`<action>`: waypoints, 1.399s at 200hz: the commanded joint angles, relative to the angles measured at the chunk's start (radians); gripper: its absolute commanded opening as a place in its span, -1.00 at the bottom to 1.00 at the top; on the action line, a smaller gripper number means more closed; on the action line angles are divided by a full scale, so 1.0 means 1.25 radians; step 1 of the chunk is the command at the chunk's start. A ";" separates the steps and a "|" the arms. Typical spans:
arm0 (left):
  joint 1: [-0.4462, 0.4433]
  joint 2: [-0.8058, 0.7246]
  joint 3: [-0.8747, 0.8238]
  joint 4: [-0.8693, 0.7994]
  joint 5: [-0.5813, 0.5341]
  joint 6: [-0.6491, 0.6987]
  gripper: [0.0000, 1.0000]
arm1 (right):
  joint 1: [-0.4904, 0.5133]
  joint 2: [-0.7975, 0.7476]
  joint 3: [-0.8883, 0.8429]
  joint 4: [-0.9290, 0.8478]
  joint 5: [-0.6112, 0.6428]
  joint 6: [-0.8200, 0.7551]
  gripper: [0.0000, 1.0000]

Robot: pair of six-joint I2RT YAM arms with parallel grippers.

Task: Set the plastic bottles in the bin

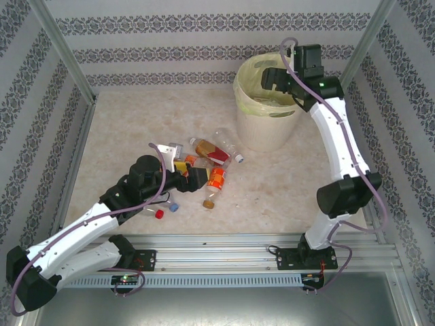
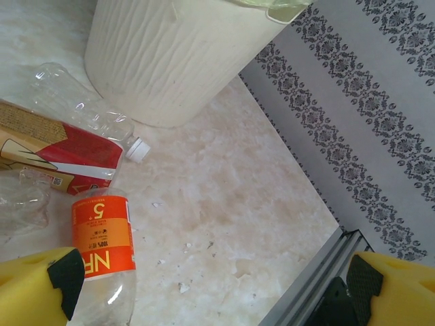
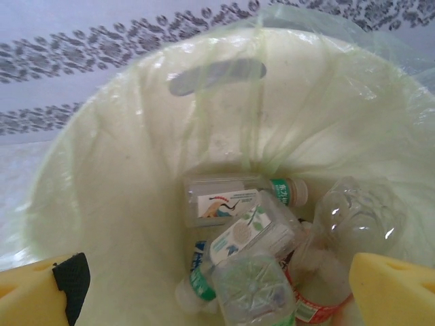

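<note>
Hovering open over the bin [image 3: 102, 170], the right claw [image 3: 224, 292] is holding nothing; the open left claw [image 2: 214, 288] should be centring on the orange-label bottle [image 2: 102, 248] by its finger.

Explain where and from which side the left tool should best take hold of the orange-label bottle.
Grip the orange-label bottle across its labelled middle, coming straight down so the open left tool straddles its width. It lies flat on the table, and its round body looks uncrushed there. The bottle sits by one pad, off-centre, so shifting sideways first seems wise.
</note>
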 commanded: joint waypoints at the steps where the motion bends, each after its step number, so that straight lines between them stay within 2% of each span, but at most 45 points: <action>1: -0.008 -0.007 0.024 -0.038 -0.012 0.037 1.00 | 0.017 -0.072 -0.055 0.024 -0.019 -0.012 0.96; 47: -0.008 0.000 0.043 -0.112 -0.021 0.074 1.00 | 0.057 -0.249 -0.292 0.088 -0.063 0.028 0.96; 99: -0.008 0.021 0.060 -0.173 -0.019 0.096 1.00 | 0.146 -0.472 -0.566 0.143 -0.114 0.109 0.96; 136: -0.008 0.100 0.113 -0.284 -0.033 0.140 1.00 | 0.193 -0.591 -0.708 0.128 -0.182 0.152 0.96; 178: -0.008 0.249 0.183 -0.346 -0.002 0.119 1.00 | 0.210 -0.708 -0.865 0.139 -0.201 0.214 0.96; 210: -0.009 0.386 0.247 -0.375 0.041 0.109 0.95 | 0.210 -0.752 -0.922 0.146 -0.197 0.231 0.97; 233: -0.013 0.474 0.291 -0.399 0.039 0.112 0.93 | 0.209 -0.749 -0.928 0.132 -0.196 0.222 0.96; 280: -0.015 0.567 0.318 -0.386 0.023 0.114 0.91 | 0.210 -0.755 -0.937 0.129 -0.192 0.226 0.96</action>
